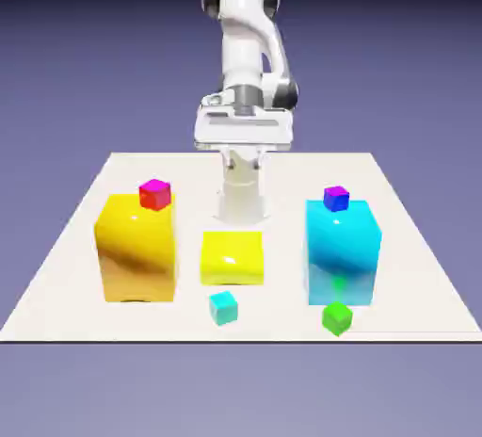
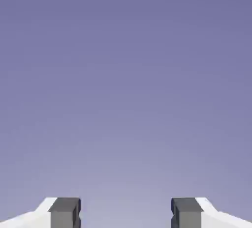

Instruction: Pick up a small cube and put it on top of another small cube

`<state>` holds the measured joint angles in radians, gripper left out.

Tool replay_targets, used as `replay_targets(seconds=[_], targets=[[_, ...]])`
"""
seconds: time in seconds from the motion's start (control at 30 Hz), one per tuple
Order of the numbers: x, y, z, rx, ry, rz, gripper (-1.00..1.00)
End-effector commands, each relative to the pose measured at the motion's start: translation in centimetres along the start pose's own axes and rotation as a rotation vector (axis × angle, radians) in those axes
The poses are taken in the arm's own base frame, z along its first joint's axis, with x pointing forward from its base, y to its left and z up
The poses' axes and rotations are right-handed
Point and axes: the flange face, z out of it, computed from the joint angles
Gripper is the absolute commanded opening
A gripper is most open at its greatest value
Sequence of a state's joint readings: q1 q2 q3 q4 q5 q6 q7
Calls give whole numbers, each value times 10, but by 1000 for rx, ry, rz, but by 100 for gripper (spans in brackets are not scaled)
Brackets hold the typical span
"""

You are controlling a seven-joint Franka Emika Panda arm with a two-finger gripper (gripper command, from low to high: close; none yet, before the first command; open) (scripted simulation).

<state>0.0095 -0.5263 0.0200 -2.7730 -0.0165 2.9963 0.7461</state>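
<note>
The gripper [image 2: 126, 212] hung wide open and empty, high above the table [image 1: 66, 266], so the approach looked unstarted: next, probably, descend to the green cube [image 1: 337, 317] just before the cyan block [image 1: 343, 249].

The small green cube [image 1: 337, 317] is a tiny, plain, glossy bright-green block sitting flat on the white counter [image 1: 75, 294], low and right of middle in the exterior view, close to the counter's lower edge. It is turned a little, so one corner faces the bottom of the frame. It rests just below the big cyan block [image 1: 343, 251], which carries a green reflection of it.
</note>
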Motion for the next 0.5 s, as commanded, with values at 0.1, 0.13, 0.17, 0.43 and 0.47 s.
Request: replay_targets(seconds=[0.1,0.13,0.17,0.43,0.47], targets=[[-9,-30,40,-102,-118,-93,0],[-13,-37,50,-128,-147,-116,0],[-17,-44,60,-152,-176,-139,0],[-60,-91,141,-342,-400,-307,0],[-66,-95,150,-364,-427,-327,0]])
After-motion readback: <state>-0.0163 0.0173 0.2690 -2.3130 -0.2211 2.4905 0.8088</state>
